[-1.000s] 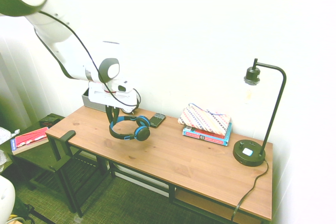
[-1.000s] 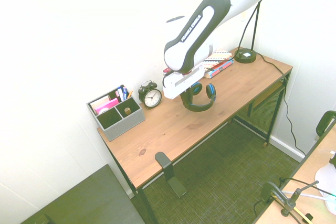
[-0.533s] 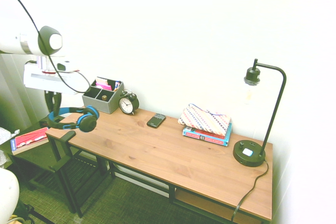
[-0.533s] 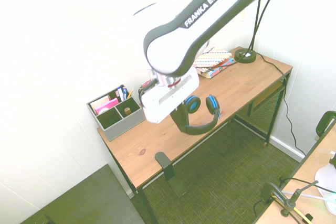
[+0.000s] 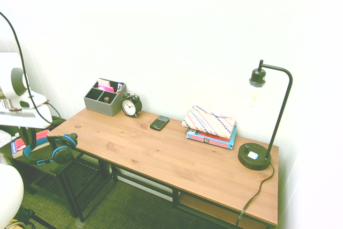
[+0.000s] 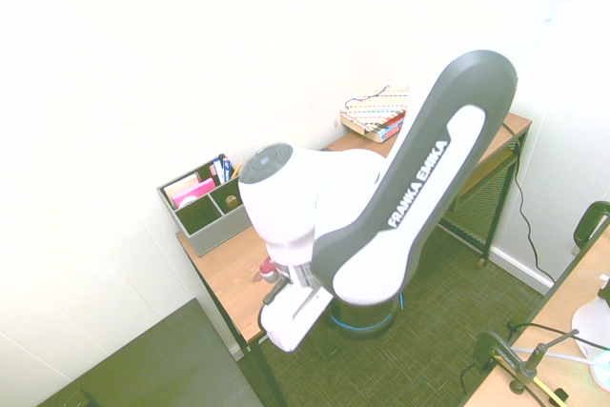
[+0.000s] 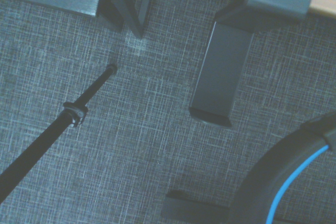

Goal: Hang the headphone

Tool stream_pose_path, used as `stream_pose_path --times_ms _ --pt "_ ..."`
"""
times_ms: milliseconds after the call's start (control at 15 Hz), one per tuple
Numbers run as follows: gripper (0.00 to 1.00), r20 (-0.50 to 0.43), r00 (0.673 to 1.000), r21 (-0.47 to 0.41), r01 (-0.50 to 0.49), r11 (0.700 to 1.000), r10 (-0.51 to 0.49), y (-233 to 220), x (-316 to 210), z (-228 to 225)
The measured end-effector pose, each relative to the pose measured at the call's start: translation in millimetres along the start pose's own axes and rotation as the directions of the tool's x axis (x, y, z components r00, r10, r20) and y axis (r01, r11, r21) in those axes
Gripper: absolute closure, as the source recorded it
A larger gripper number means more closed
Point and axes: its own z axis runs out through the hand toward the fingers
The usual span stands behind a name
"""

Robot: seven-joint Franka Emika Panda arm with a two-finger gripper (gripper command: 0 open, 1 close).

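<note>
White walls (image 5: 187,20), wooden desk (image 5: 177,159), grey carpet (image 7: 131,129)

- The headphone (image 5: 51,151) was seen with a bright blue band and black cups.
- The desk (image 5: 171,156) was shown in warm brown wood.
- The pouch (image 5: 209,122) was patterned with multicoloured stripes.
- The lamp (image 5: 262,127) was black.
</note>
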Motion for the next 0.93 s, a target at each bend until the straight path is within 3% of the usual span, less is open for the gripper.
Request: stream_pose_path --times_ms 533,800,867,933 --pt "1.0 -0.032 0.999 0.04 -0.017 0.999 0.018 -37.4 22.1 86.4" --pt "1.0 -0.019 1.0 0.041 -0.015 0.999 0.016 -50.7 15.5 98.6" --pt "0.0 -0.016 1.0 0.037 -0.016 0.999 0.016 -52.3 14.5 100.0" --pt "0.0 -0.009 1.0 0.019 -0.011 1.0 0.011 -52.3 15.0 102.2"
